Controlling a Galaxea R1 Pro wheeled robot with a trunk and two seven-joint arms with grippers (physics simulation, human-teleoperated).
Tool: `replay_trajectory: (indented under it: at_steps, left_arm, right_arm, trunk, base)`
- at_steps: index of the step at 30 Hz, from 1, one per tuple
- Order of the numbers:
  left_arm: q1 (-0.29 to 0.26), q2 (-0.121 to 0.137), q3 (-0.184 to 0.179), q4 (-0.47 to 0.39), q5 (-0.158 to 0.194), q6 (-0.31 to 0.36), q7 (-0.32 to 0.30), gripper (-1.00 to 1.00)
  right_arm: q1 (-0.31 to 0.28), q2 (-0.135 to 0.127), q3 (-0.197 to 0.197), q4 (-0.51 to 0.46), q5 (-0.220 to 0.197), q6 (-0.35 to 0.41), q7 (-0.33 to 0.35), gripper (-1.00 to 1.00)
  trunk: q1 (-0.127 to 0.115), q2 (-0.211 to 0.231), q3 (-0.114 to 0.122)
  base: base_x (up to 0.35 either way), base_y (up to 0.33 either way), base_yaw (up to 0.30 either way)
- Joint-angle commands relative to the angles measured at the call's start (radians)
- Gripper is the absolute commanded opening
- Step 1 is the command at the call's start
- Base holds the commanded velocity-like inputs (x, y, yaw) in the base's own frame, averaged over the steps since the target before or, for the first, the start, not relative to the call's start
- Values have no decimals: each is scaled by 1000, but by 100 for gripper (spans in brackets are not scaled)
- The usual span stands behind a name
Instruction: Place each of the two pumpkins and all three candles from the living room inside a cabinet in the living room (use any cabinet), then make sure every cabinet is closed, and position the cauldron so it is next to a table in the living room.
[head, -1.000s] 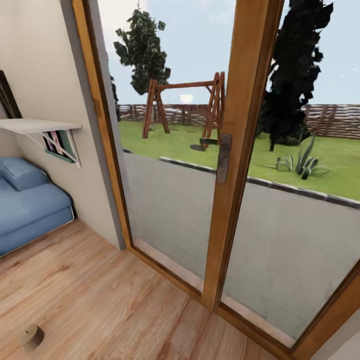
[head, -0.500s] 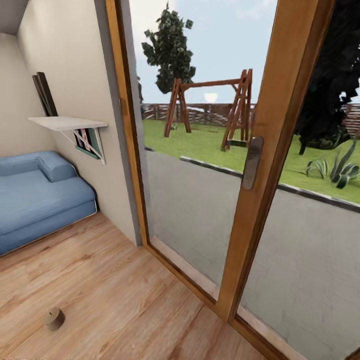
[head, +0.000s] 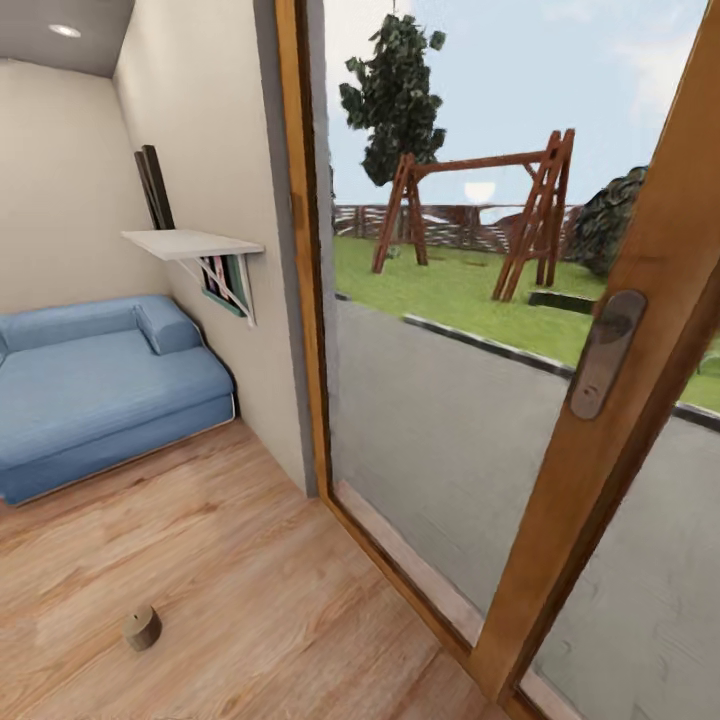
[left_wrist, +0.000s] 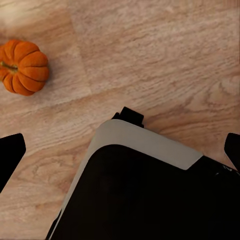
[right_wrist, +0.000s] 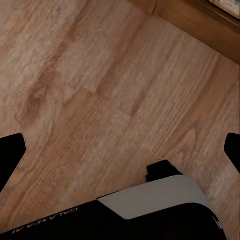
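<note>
Below my left gripper (left_wrist: 120, 152), on the wooden floor (left_wrist: 165, 55), lies one pumpkin (left_wrist: 23, 67), off to the side and well apart from my fingertips, which sit wide and empty. My right gripper (right_wrist: 120, 150) is spread wide too, over bare boards. Ahead I see one blue sofa (head: 95, 385), one glass door (head: 470, 400), and one small stubby cylinder (head: 142, 627) on the floor, which I take for a candle though it looks brownish. I judge I'm searching; next comes turning further left, toward the sofa.
</note>
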Motion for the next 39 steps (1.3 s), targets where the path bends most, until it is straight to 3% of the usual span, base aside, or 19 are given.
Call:
replay_trajectory:
  at_steps: [1,28,39]
  left_arm:
    - [-1,0,-9,0,7,-3,4,100]
    - [-1,0,-8,0,7,-2,4,100]
    - [-1,-1,-9,0,7,-1,4,100]
  right_arm:
    - [-1,1,7,3,-4,-4,-2,100]
    - [-1,1,7,3,-4,-4,-2,100]
    - [-1,1,7,3,-4,-4,-2,100]
  trunk:
    - [0,-1,-1]
    - [0,-1,-11]
    - [0,-1,-15]
  base:
    - [151,0,282]
    - [28,0,282]
    - [208,-3,282]
